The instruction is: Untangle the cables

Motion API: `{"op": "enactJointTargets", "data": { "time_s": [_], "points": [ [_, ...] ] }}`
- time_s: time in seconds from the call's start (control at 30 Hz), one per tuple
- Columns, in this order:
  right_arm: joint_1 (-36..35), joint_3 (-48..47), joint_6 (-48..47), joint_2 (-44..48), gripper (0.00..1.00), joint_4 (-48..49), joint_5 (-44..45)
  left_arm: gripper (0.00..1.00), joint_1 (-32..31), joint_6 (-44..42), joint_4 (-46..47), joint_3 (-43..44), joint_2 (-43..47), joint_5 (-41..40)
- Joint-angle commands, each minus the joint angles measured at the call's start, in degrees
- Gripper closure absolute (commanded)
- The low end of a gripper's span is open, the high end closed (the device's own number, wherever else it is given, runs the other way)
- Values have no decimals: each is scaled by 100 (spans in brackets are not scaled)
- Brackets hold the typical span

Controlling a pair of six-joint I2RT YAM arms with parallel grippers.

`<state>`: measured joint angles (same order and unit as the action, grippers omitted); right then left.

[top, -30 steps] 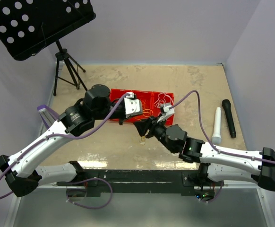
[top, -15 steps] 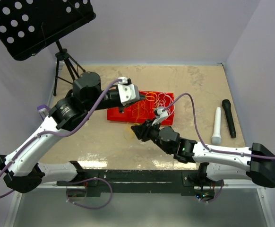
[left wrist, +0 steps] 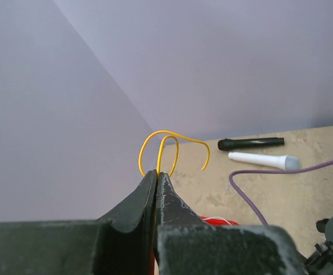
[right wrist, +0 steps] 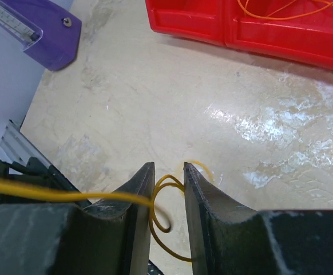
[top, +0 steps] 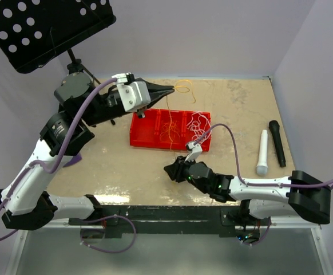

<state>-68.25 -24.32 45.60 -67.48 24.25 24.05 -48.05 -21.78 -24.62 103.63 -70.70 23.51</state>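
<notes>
A red tray (top: 149,139) holds tangled orange cables (top: 170,128) and white cables (top: 198,121). My left gripper (top: 172,90) is raised behind the tray and is shut on an orange cable (top: 185,86). In the left wrist view the cable (left wrist: 174,140) loops out of the closed gripper (left wrist: 157,172). My right gripper (top: 167,169) is low over the table in front of the tray. In the right wrist view the gripper (right wrist: 167,167) has its jaws slightly parted, with loops of orange cable (right wrist: 165,186) lying between them. No red cable shows.
A white microphone (top: 262,152) and a black microphone (top: 277,142) lie at the right. A music stand (top: 46,28) on a tripod (top: 78,80) stands at the back left. A purple block (right wrist: 46,34) lies at the left, near the tray (right wrist: 241,31).
My left gripper has risen and pulled back from the tray, drawing the orange cable up. My right gripper has moved down and slightly toward the near edge.
</notes>
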Motion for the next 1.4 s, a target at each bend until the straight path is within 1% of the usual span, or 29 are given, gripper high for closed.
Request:
{"op": "enactJointTargets", "data": {
  "time_s": [0.0, 0.2, 0.37, 0.5, 0.63, 0.7, 0.73, 0.9, 0.93, 1.0, 1.2, 1.3, 1.37],
  "points": [
    [-39, 120, 291, -10, 70, 133, -41, 100, 24, -194, 809, 280, 144, -390],
    [-83, 383, 624, -221, 69, 132, -111, 100, 24, -555, 1793, 289, 311, -1084],
    [-215, 489, 836, -309, 66, 124, -94, 100, 24, -1002, 2347, 482, 311, -1392],
    [-242, 445, 889, -493, 65, 115, -94, 100, 24, -1223, 2979, 623, 311, -1647],
    [-294, 384, 915, -634, 65, 106, -94, 100, 24, -1408, 2823, 755, 302, -1621],
    [-329, 366, 933, -573, 65, 71, -68, 100, 24, -1443, 2665, 615, 381, -1726],
    [-347, 357, 941, -503, 65, 28, -50, 100, 24, -1469, 2621, 388, 468, -1814],
    [-373, 226, 880, 15, 66, -359, 108, 100, 24, -1435, 2778, -1360, 1136, -2323],
    [-382, 208, 871, 138, 66, -481, 134, 100, 24, -1434, 2770, -1677, 1250, -2324],
    [-382, 182, 862, 410, 66, -640, 178, 100, 15, -1443, 2831, -2257, 1435, -2657],
    [-382, 129, 845, 947, 67, -1054, 258, 100, 173, -1399, 3287, -3612, 1690, -2983],
    [-382, 146, 915, 1105, 67, -1150, 310, 100, 384, -1434, 3578, -4235, 1700, -2922],
    [-382, 146, 959, 1185, 67, -1212, 354, 100, 577, -1347, 3797, -4491, 1647, -2861]
  ]
}}
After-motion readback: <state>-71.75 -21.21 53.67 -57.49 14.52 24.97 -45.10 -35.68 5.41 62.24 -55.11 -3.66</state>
